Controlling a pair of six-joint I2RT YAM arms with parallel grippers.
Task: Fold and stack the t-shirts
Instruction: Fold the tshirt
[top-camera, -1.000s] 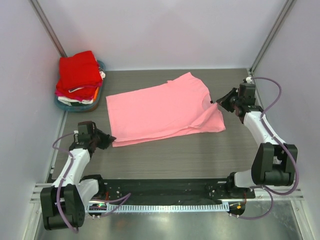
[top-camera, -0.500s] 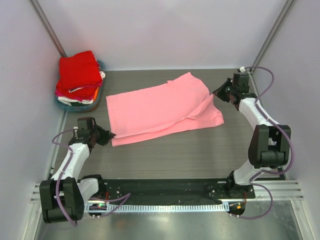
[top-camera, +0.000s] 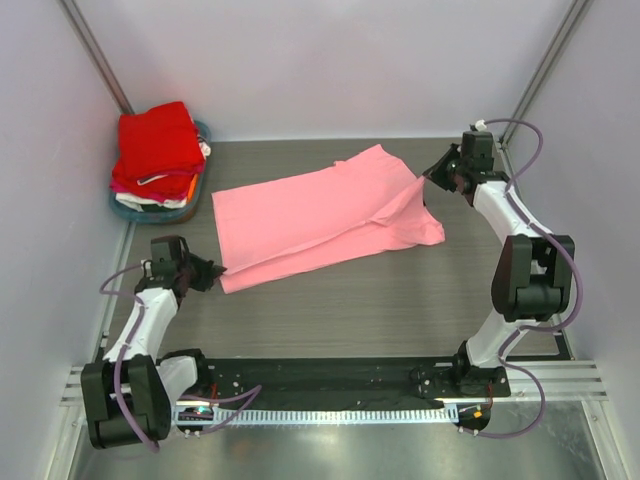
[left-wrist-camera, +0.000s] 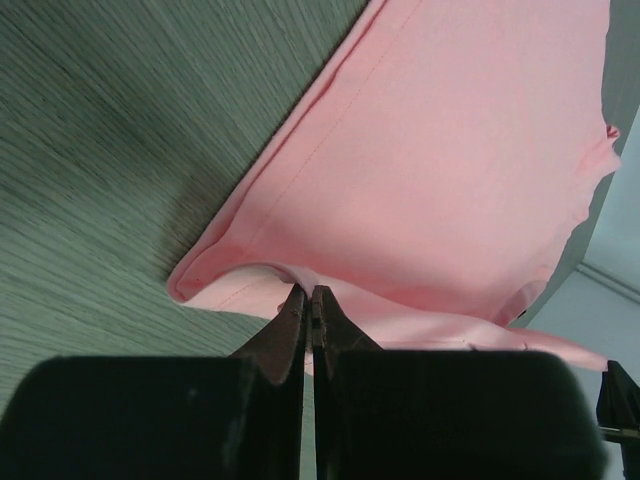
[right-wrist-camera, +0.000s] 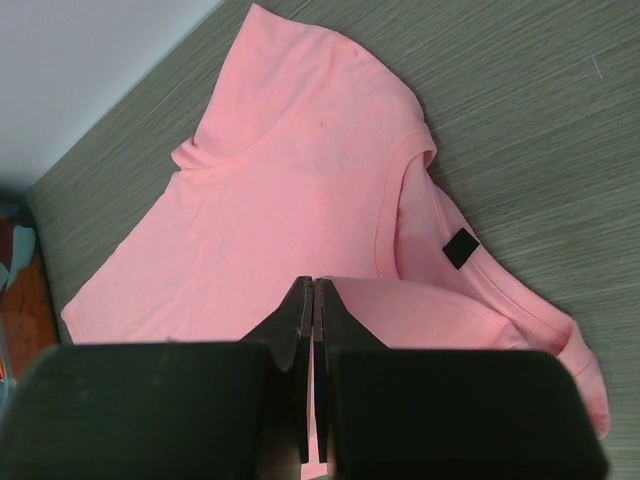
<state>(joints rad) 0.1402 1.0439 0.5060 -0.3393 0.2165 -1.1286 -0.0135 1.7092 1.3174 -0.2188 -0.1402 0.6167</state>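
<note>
Grey surface (top-camera: 400, 300) | left tool (top-camera: 208, 272) pinched shut on pink t-shirt (top-camera: 310, 215) hem corner, right tool (top-camera: 432, 176) shut on its neck-end edge | right end just carried farther back (near edge doubling over) | lengthwise fold underway | basket of clothes far-left

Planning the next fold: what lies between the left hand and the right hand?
Only the light pink cloth t-shirt, spread across the grey wood-grain table. The top view shows it, with the left hand and right hand each pinching an edge.
</note>
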